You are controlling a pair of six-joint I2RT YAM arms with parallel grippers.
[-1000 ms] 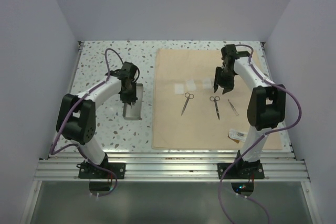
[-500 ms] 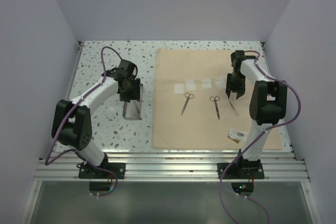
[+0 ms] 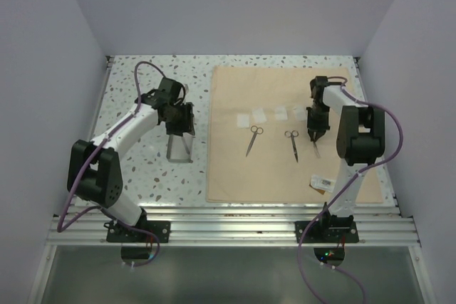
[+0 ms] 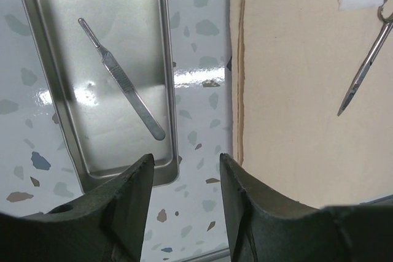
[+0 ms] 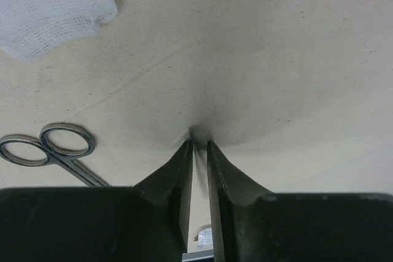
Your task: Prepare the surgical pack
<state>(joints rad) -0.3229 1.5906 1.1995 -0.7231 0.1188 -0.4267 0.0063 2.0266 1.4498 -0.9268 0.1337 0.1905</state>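
The tan cloth point(image 3: 285, 169) lies flat on the right half of the table. On it are several white gauze squares point(image 3: 260, 114), two steel scissors point(image 3: 254, 139) point(image 3: 292, 144), thin forceps point(image 3: 315, 149) and a small packet point(image 3: 322, 184). My right gripper point(image 3: 313, 132) point(image 5: 199, 144) presses its tips onto the cloth at the forceps' far end. Its jaws stand nearly together with a narrow gap, and whether the forceps sit in that gap is hidden. The grey metal tray point(image 3: 179, 153) point(image 4: 166, 59) holds a slim steel handle tool point(image 4: 123, 81). My left gripper point(image 3: 181, 120) point(image 4: 184, 164) hovers open and empty over the tray's corner.
Speckled tabletop point(image 4: 196, 59) shows between the tray and the cloth's left hem point(image 4: 236, 90). One pair of scissors point(image 4: 362, 72) lies right of my left gripper, and a pair of finger rings point(image 5: 58, 142) lies left of my right fingers. Walls enclose three sides.
My right gripper swung right from the gauze row, came down on the forceps' end and narrowed its jaws. My left gripper drew back slightly from the tray.
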